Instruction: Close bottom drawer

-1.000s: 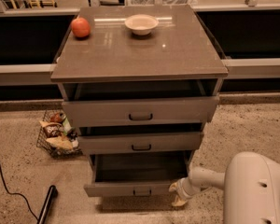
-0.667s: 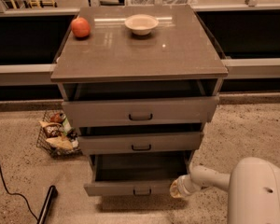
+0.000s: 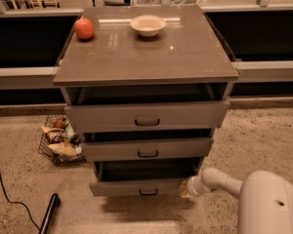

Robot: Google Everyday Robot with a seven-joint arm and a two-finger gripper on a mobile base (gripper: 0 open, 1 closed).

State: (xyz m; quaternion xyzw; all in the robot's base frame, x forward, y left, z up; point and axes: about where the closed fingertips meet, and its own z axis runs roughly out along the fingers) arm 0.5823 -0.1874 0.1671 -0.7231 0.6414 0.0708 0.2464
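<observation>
The grey cabinet (image 3: 146, 52) has three drawers, all pulled out part way. The bottom drawer (image 3: 136, 186) is the lowest, with a narrow flat grey front and a small dark handle (image 3: 148, 192). It stands open, its dark inside showing above the front. My gripper (image 3: 184, 189) is low at the right end of that drawer front, touching or very close to it. The white arm (image 3: 224, 182) reaches in from the lower right.
The top drawer (image 3: 146, 116) and the middle drawer (image 3: 147, 149) stick out above. A red apple (image 3: 84, 29) and a white bowl (image 3: 148, 25) sit on the cabinet top. A wire basket of snacks (image 3: 58, 140) stands on the floor at left. A black cable and a dark rod (image 3: 49, 213) lie at lower left.
My gripper has moved forward toward the cabinet, at the right end of the bottom drawer front. The drawer front now looks slightly further in.
</observation>
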